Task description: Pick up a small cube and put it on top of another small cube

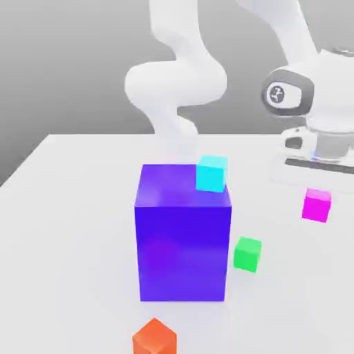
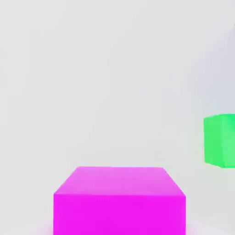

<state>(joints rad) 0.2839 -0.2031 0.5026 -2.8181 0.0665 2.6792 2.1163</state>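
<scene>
Tabletop [image 1: 76, 207] white and pale, carrying a big purple block [image 1: 181, 235] near the middle of the exterior view. Cyan cube [image 1: 211, 173] perched on the block's top, at the far corner toward the exterior view's right. Green cube [image 1: 247, 254] on the tabletop just beside the block, on the exterior view's right. Orange-red cube [image 1: 154, 337] nearer the camera, lower part cut off by the frame edge.

Small magenta-pink cube [image 1: 317, 205] well apart from the block, toward the exterior view's right, directly under the white arm's hand. Seen again from the hand view [image 2: 119, 202], close and central, lower part cut off by the frame; top face and one side face visible, faint pink tint on the pale surface around its base. Green cube [image 2: 220, 140] also there, off to one side, partly cut by the frame edge.

Claw [image 1: 317, 178] closed down narrow. Fingers white against white, hard to make out; cannot tell whether closed onto the magenta-pink cube or merely just above it. Cannot tell either whether that cube rests on the tabletop or hangs clear.

Arm's upper links cut off by the top of the exterior view; hand partly cut by its right edge.

Round dark badge [image 1: 276, 94] on the wrist housing, pale mark inside, not legible.
</scene>
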